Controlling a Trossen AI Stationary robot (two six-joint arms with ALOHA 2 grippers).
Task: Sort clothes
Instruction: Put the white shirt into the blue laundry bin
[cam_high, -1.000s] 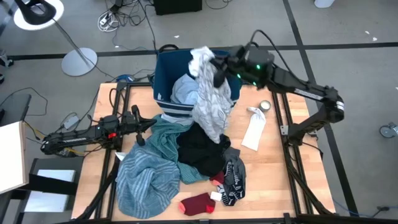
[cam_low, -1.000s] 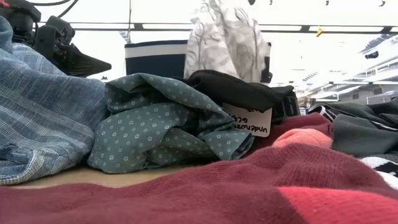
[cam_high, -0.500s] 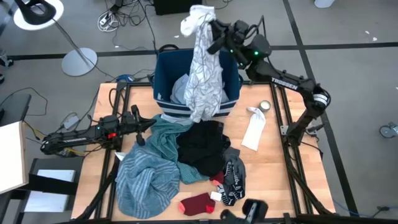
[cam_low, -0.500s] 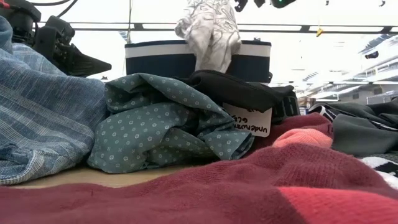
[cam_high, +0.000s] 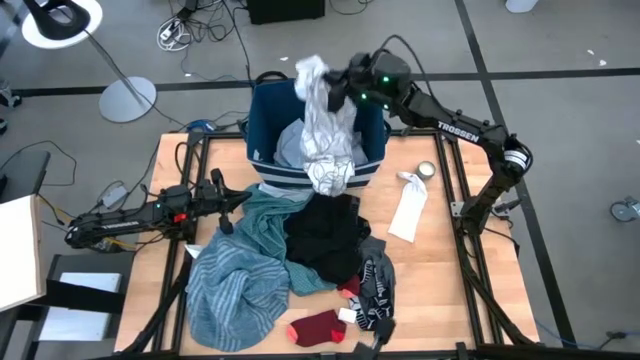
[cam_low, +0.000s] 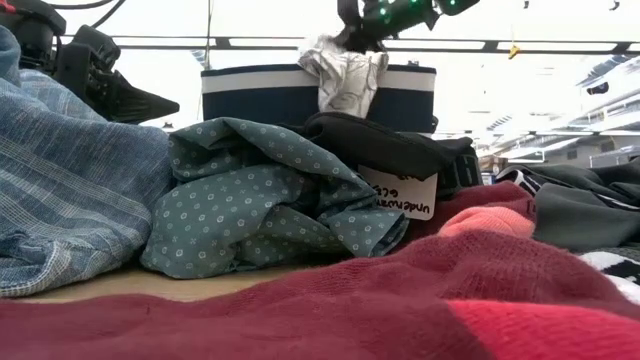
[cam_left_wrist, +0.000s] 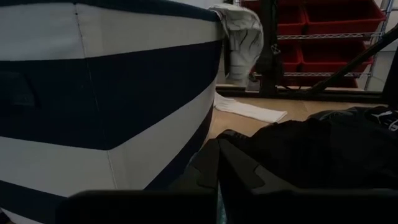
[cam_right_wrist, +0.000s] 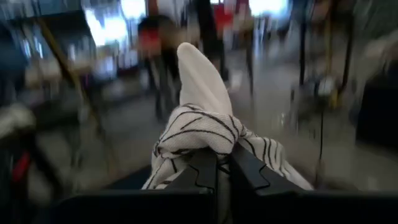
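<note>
While the teal striped garment (cam_high: 235, 275) sprawls over the worktop (cam_high: 440, 270) beside the black garment (cam_high: 322, 238), the navy bin (cam_high: 262, 125) stands behind them. Above it, the right claw (cam_high: 338, 92) pinches the white patterned garment (cam_high: 325, 140), which hangs over the bin's front rim. Left claw (cam_high: 228, 205) rests pressed together by the bin. Red sock (cam_high: 318, 327) lies at the front edge.

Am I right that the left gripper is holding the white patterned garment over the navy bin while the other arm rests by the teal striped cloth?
Not quite: the high view shows the right gripper shut on the white patterned garment over the navy bin. The left gripper is the one resting by the teal striped cloth.
</note>
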